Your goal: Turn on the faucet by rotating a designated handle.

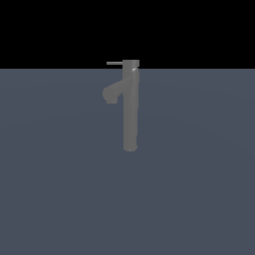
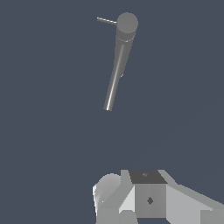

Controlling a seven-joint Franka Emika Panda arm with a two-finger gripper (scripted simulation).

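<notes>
Faucet (image 1: pixel 130 107) stands upright on the flat grey floor (image 1: pixel 60 199), nothing else near it. Handle (image 1: pixel 114 63) is the thin rod leaving the faucet's top cap sideways, toward the exterior view's left; the stubby spout (image 1: pixel 111 93) branches off on the same side just below the cap. Handle reads as unturned, so the task looks not yet started

Arm is absent from the exterior view. Wrist view shows only pale blocky parts of the gripper (image 2: pixel 144 197), well apart from the faucet (image 2: pixel 118 61), with the cap and handle (image 2: pixel 106 20) seen from above. Fingertips aren't visible, so whether the pincer is open or closed can't be told

Step in hand, as a judgement: approach. To do it well:
- target the rod, not the spout; both project to the same side of the column, so come in at cap height
- contact near the rod's free end, away from the cap, for more leverage
- push tangentially around the column's axis; a side push with one finger may beat pinching such a thin rod
- keep clear of the column so the sweep isn't blocked
</notes>
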